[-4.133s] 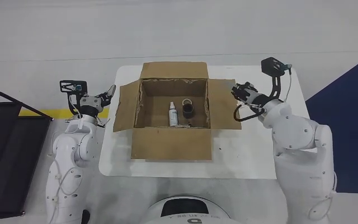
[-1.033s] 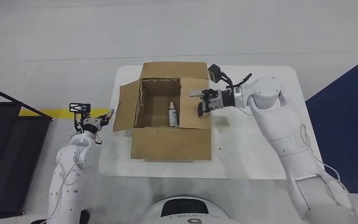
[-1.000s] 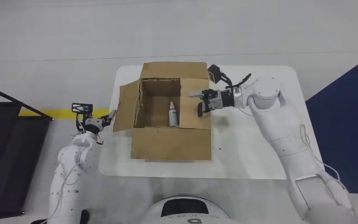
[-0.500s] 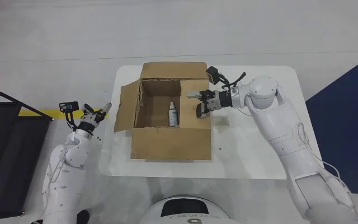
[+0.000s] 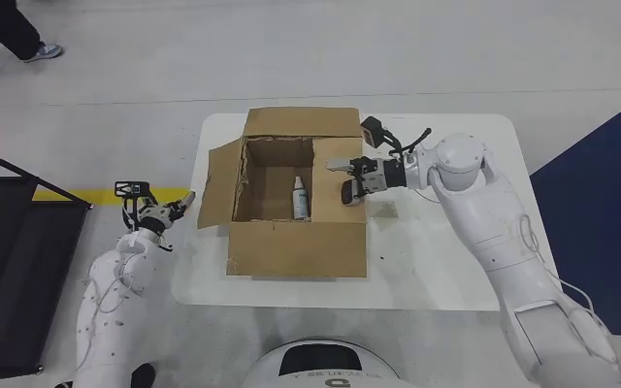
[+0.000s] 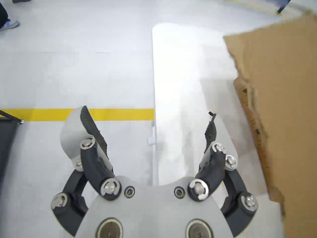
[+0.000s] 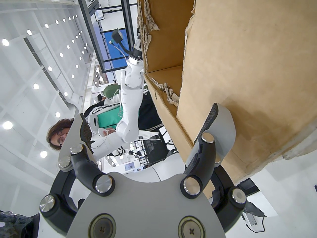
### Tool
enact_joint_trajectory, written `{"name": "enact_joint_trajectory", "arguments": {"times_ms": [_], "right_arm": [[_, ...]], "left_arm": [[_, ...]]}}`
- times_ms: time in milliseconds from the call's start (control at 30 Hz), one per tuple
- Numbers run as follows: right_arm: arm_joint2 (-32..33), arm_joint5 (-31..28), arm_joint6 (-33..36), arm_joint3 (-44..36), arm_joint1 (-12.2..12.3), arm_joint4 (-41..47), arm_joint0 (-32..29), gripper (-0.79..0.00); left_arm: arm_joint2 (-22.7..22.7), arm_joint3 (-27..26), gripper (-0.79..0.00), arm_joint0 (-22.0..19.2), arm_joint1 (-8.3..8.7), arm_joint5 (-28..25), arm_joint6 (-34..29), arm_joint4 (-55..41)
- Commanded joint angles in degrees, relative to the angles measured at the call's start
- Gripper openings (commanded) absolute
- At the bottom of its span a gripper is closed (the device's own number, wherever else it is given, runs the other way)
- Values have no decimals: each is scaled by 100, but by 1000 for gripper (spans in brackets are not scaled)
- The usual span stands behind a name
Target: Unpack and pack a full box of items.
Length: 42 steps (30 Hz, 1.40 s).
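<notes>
Straddling the right flap of the brown cardboard box [image 5: 296, 250], the right gripper [image 5: 342, 180] is spread; the left gripper [image 5: 180, 203], left of the box, likewise; the label on the white bottle [image 5: 301, 199] is illegible.

Your tally:

- Two pincers: left pincer [image 5: 184, 202], right pincer [image 5: 342, 179].
- Two fingers [image 6: 94, 130] on each pincer, four in all.
- One bench [image 5: 437, 272].
- One cardboard box [image 5: 296, 249] on bench, between your two pincers.
- Four flaps on box: one at right pincer, one nearest left pincer, two more between.
- One white spray bottle [image 5: 301, 197] in box, just beside right pincer.
- One yellow floor line [image 6: 111, 114], just past left pincer's fingertips.
</notes>
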Motion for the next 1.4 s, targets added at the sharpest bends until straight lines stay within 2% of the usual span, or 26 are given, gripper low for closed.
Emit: {"name": "enact_joint_trajectory", "arguments": {"times_ms": [0,167,267,400,500,600,700,800,900,1000,1233,1367], "right_arm": [[4,-2,3,-4,15,-20,-9,0],[-15,9,4,1,40,-28,-17,0],[-30,-1,-2,-16,53,-38,-24,0],[-15,-19,-5,-40,78,-26,-51,0],[-3,-26,-9,-60,95,-1,-82,0],[-14,-27,-4,-82,109,1,-88,0],[-13,-48,-17,-117,122,20,-99,0],[45,-55,-43,-145,147,57,-142,0],[139,-75,-53,-180,185,75,-209,0],[210,-87,-52,-221,215,86,-275,0],[321,-99,-33,-302,282,119,-405,0],[308,-96,-9,-324,303,114,-411,0]], "left_arm": [[225,58,0,-25,-11,-150,174,185],[567,-91,0,8,-35,-304,430,324],[562,-68,0,9,-50,-361,549,-69],[56,-20,0,-29,-42,-559,630,-1540],[-302,-320,0,33,21,-858,535,-1920],[-406,-778,0,84,76,-925,377,-1586],[-270,-1269,0,60,93,-655,303,-993],[-51,-1721,0,105,70,-631,352,-1031],[46,-1884,0,132,60,-420,330,-1001],[85,-1787,0,140,65,-204,276,-769],[159,-924,0,120,90,330,317,6],[401,-424,0,51,67,442,349,165]]}}
